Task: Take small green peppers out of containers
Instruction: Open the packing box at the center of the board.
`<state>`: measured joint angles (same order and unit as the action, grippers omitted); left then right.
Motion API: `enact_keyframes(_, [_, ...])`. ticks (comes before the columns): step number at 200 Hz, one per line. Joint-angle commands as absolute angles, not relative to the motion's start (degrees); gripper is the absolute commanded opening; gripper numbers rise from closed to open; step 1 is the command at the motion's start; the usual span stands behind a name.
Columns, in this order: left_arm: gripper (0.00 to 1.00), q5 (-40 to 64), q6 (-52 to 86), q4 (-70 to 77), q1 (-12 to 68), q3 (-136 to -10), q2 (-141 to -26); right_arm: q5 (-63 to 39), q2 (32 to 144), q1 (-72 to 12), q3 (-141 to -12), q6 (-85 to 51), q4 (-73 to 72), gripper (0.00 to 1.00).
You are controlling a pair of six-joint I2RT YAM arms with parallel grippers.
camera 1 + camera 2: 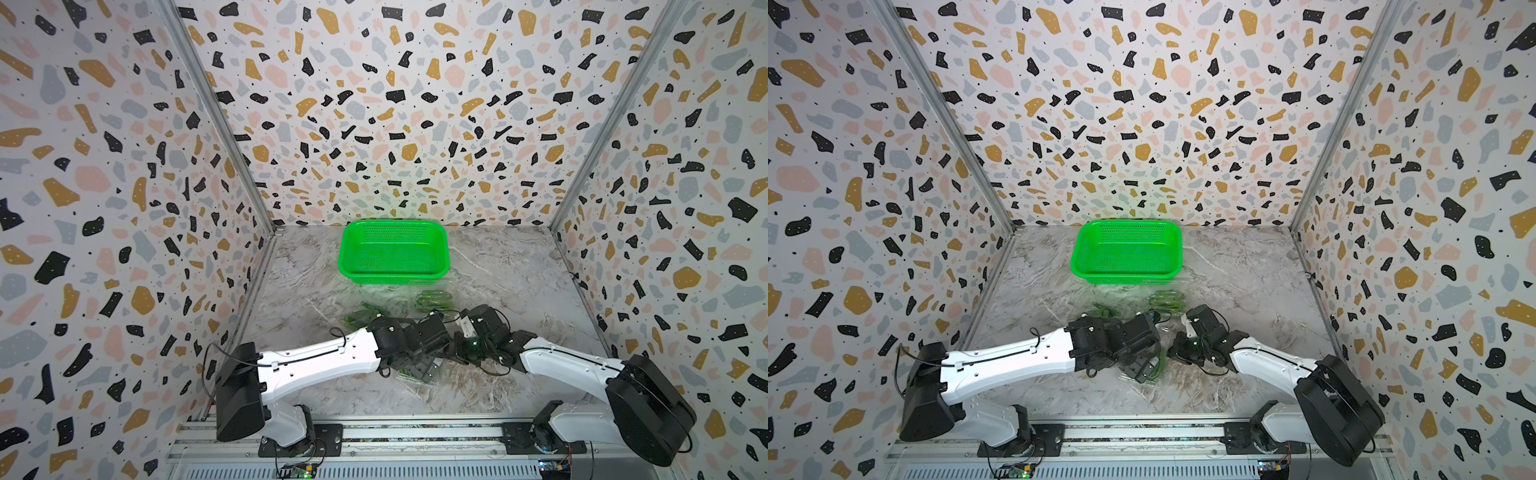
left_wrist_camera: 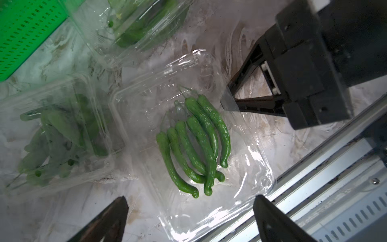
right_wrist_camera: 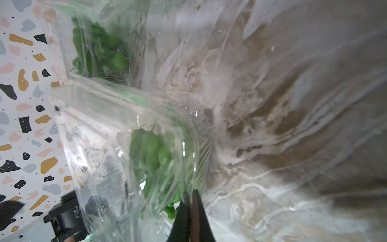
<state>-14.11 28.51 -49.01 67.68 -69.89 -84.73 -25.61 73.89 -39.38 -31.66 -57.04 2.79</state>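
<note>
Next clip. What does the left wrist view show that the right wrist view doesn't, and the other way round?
Left wrist only: the green basket, a metal rail, and the left gripper open above the open pack, whose peppers lie side by side. Right wrist only: the patterned wall. Shared: the marble table, that pack and another pack with peppers, and the right gripper shut, apparently pinching the open pack's plastic edge.

green perforated basket (image 1: 392, 276): upright, rear centre | marble table (image 1: 519, 274) | terrazzo-patterned walls (image 1: 395, 104)
</note>
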Motion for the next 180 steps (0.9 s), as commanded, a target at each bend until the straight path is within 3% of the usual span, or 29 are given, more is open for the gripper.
enact_keyframes(1, [0.95, -18.6, 31.9, -47.8, 68.2, -69.9, -86.3, -23.3, 73.6, -41.1, -34.7, -59.8, 3.3, 0.02])
enact_keyframes(100, [0.96, -18.1, 31.5, -42.5, 70.7, -70.8, -90.8, -19.7, 71.9, -43.5, -35.0, -63.6, 3.6, 0.02])
enact_keyframes(180, [0.92, -33.0, 33.1, -44.3, 70.7, -69.6, -92.6, -20.4, 65.2, -44.0, -30.0, -65.4, 2.6, 0.00])
